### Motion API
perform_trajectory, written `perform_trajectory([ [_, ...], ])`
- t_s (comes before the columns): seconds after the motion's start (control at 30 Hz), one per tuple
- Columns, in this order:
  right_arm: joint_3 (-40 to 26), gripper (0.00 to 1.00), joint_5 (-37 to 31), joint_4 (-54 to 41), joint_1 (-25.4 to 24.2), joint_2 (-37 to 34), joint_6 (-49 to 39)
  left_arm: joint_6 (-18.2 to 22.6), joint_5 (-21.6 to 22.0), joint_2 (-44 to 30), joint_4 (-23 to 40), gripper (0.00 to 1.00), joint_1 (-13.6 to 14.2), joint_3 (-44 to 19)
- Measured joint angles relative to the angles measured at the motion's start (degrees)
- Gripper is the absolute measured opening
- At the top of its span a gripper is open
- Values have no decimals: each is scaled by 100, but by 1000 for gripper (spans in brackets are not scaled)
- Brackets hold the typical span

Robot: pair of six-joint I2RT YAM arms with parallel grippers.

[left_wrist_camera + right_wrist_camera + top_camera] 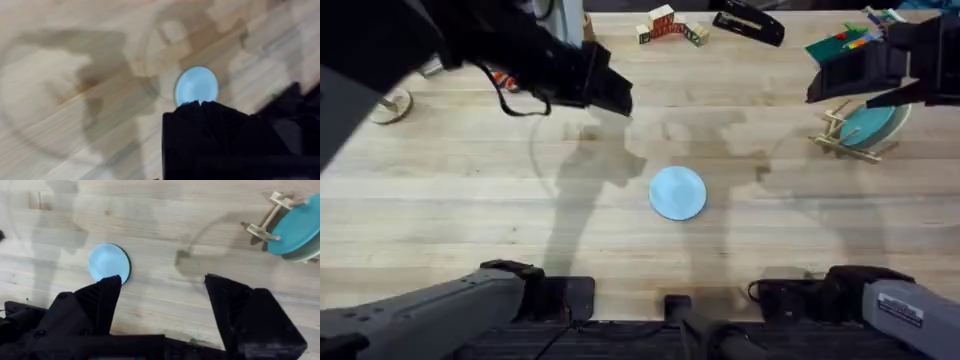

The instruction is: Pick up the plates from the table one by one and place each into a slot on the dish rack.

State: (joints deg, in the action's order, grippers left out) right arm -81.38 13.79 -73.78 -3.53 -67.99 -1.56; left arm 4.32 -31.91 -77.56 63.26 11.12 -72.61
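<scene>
A sky blue plate (677,192) lies flat near the middle of the table (470,200). A teal plate (870,125) stands tilted in the wooden dish rack (840,135) at the right. My right gripper (165,287) hangs high and open with nothing between its fingers. In its wrist view the sky blue plate (109,262) and the dish rack (262,225) with the teal plate (300,227) lie far below. My left gripper (615,95) is raised at the back left. Its fingertips (192,105) meet, shut on nothing, over bare table behind the sky blue plate (196,85).
Wooden blocks (670,25) and a black tool (750,22) lie along the far edge. A green baseplate with bricks (845,40) sits behind the rack. A round pale object (390,105) rests at the far left.
</scene>
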Motion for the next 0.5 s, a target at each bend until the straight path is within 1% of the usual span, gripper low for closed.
perform_trajectory([
  [0.13, 0, 996, 1, -11, 0, 0, 2, 54, -729, 0, -623, 44, -57, 601],
  [0.23, 0, 996, 1, -37, 0, 0, 0, 69, -1149, 0, -1015, 44, -92, 1095],
  [0.37, 0, 996, 1, -42, 0, 0, 0, 72, -1490, 0, -1399, 44, -131, 1701],
  [0.5, 0, 995, 1, -62, 0, 0, 0, 87, -1787, 0, -1855, 44, -130, 2121],
])
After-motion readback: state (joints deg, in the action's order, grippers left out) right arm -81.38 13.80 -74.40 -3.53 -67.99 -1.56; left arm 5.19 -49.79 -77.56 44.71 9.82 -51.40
